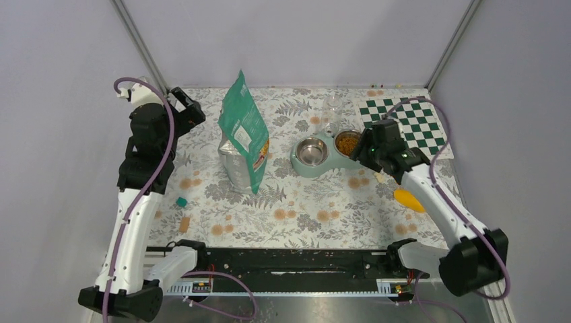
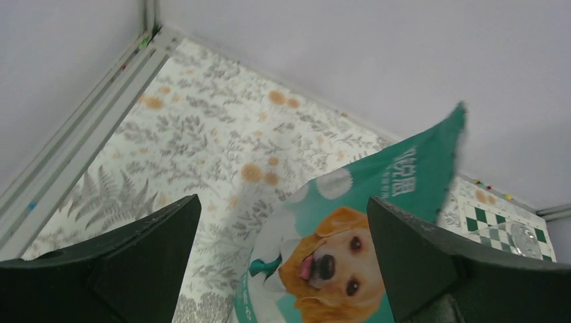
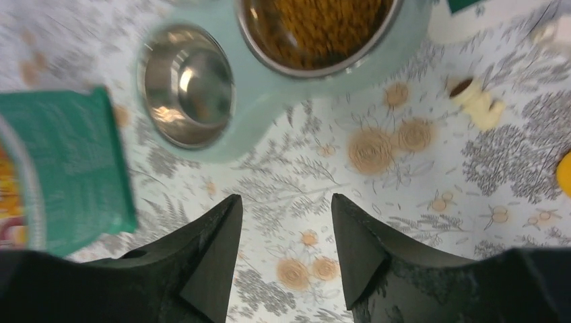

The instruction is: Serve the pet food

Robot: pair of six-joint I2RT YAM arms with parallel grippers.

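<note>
Kibble (image 3: 316, 23): brown grains, blurred, seemingly filling the round steel bowl (image 3: 316, 70).
Left tool (image 2: 283, 202): gaping wide, pointing at the glossy bag (image 2: 337, 256).
Right tool (image 3: 285, 198): hovering apart, empty, pointing down over the table (image 3: 417, 202).

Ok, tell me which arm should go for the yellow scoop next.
Right, probably. The yellow scoop lies on the right side, close beside the right arm; the right tool hangs empty near the feeder. The left tool is open but off at the far left, with the bag standing between.
</note>
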